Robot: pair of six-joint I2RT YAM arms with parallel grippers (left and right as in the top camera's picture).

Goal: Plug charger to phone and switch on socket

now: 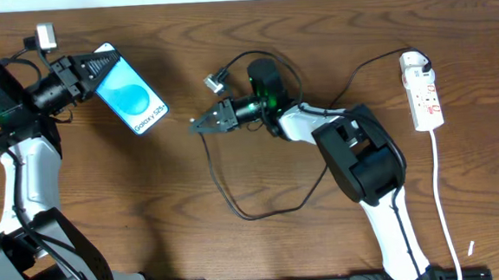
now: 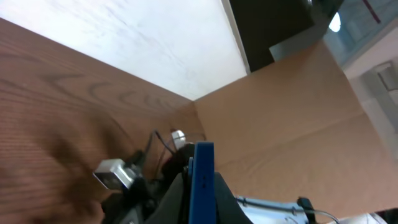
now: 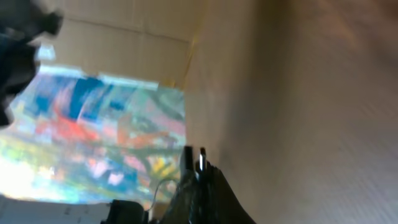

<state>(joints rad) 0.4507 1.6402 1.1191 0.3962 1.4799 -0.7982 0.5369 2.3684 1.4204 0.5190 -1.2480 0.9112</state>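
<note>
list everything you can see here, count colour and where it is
phone: one, blue frame with a blue screen, far left of the table, held in the left tool
charger: one, thin black cable, looping across mid-table, one end in the right tool
socket: one, white with red marks, right side
cord: one, white, trailing from the socket toward the near edge
table: one, brown wood, under everything
cardboard: brown, beyond the table in the left wrist view
left tool: one, black, shut on the phone
right tool: one, black, mid-table, shut on the charger
</note>
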